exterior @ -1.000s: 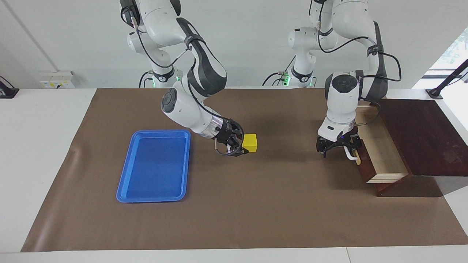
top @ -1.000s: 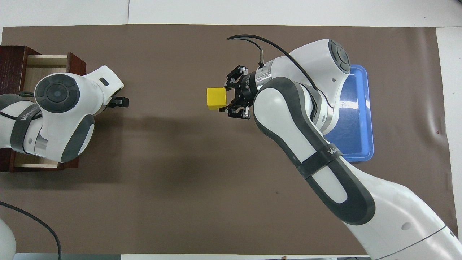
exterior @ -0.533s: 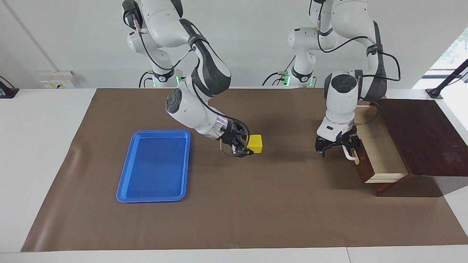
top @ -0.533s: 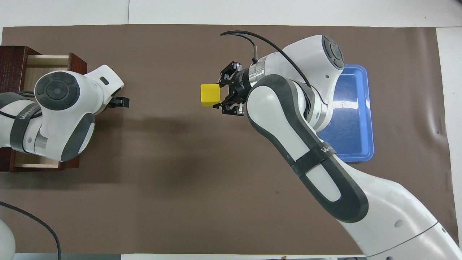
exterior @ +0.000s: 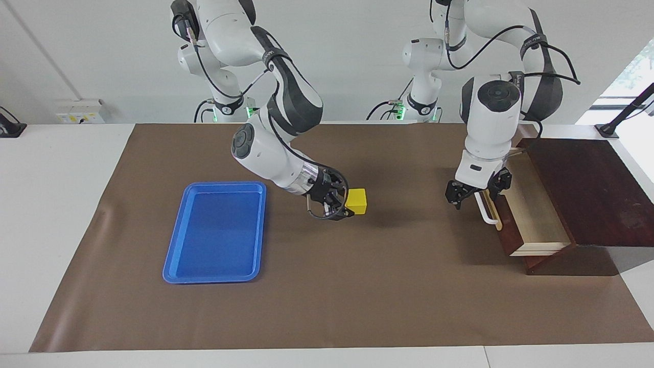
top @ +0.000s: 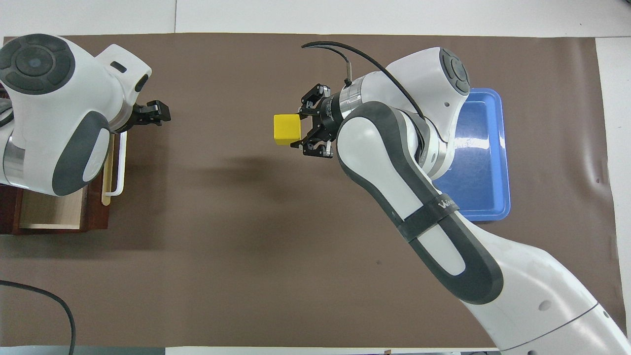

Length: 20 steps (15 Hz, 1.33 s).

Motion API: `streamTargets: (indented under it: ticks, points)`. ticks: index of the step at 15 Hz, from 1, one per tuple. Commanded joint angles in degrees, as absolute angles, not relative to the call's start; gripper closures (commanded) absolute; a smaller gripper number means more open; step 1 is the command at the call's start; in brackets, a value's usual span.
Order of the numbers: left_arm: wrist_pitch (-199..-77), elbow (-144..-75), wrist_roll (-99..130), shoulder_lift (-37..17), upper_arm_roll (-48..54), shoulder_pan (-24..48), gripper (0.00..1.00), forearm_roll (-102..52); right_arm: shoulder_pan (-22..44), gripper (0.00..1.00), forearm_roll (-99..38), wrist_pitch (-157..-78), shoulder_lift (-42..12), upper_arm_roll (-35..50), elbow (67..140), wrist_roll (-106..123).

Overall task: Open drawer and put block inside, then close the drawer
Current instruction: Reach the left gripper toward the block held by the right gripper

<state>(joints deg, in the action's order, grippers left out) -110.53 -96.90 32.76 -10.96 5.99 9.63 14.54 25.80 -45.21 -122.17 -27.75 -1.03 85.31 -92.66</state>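
Half done: pinched the block (exterior: pixel 356 201) in the right gripper (exterior: pixel 343 205) well short of the open drawer (exterior: pixel 534 214), spread the left gripper (exterior: pixel 477 191) over its handle (exterior: pixel 486 210), risked arms clashing there.

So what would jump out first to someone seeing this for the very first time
The bright yellow cube stands out, held in the right gripper high above the brown mat near the table's middle. Next comes the big blue tray toward the right arm's end. The open wooden drawer sits at the left arm's end, the left gripper above its white handle.
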Motion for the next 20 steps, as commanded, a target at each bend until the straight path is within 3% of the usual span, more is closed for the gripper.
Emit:
streamTargets:
  ticks: [1,4,10,16,20]
  points:
    - [-105.22,-89.84,50.74,-14.67,5.36,13.7,0.0,11.09,25.66,1.0,-44.82,-121.29,-28.74,-0.97,83.41,-94.57]
    - [-101.51,-82.98,71.46,-17.66,5.27,15.81,0.0,5.12,25.66,1.0,-44.91,-121.29,-28.74,-0.97,83.41,-94.57]
    - [-102.13,-76.83,109.29,-20.91,5.27,20.38,0.0,1.23,25.66,1.0,-45.0,-121.55,-28.74,-0.97,83.41,-95.36]
    - [-102.57,-72.25,117.86,-26.45,4.22,28.81,0.0,0.44,25.75,1.0,-45.0,-121.64,-28.65,-0.97,83.41,-96.06]
    - [-101.43,-72.42,118.83,-26.28,3.08,30.06,0.0,0.44,25.66,1.0,-45.0,-121.55,-28.65,-0.97,83.41,-96.15]
